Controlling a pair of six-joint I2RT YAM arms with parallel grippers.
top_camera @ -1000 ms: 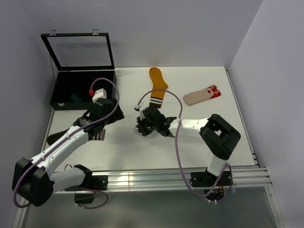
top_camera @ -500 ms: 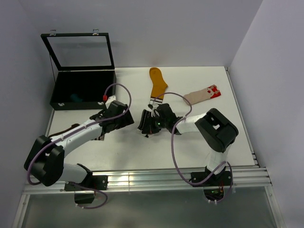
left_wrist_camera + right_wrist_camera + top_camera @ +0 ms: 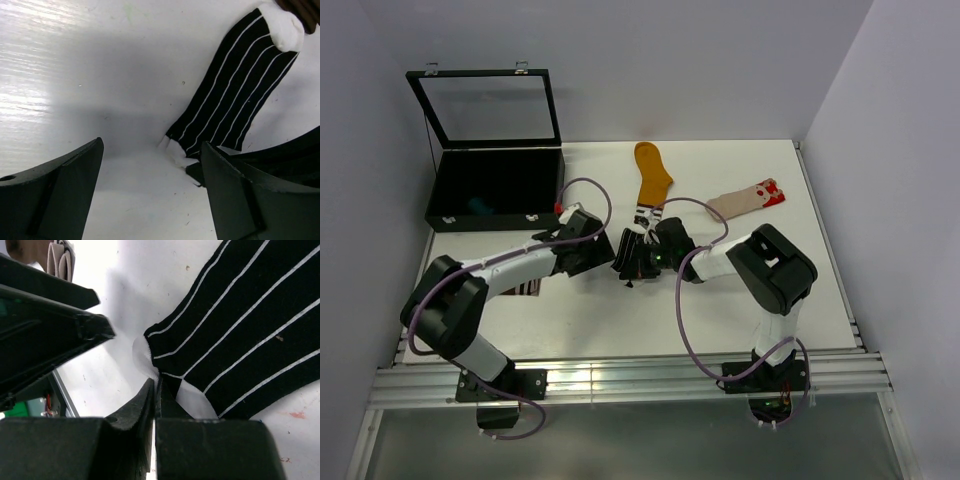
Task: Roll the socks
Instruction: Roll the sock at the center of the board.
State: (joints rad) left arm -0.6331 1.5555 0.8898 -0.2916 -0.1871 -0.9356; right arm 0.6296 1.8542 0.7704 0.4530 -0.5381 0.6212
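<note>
In the top view alone, mustard sock's foot, beige sock [image 3: 740, 203], black case [image 3: 495, 190]

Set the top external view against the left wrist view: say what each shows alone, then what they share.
Only the top view: the black case with its lid raised, the mustard sock's foot and the beige sock. Only the left wrist view: the white ends of the black sock, with the left arm's jaws open around its near end. Both: that sock, mostly hidden from above, on the white table.
</note>
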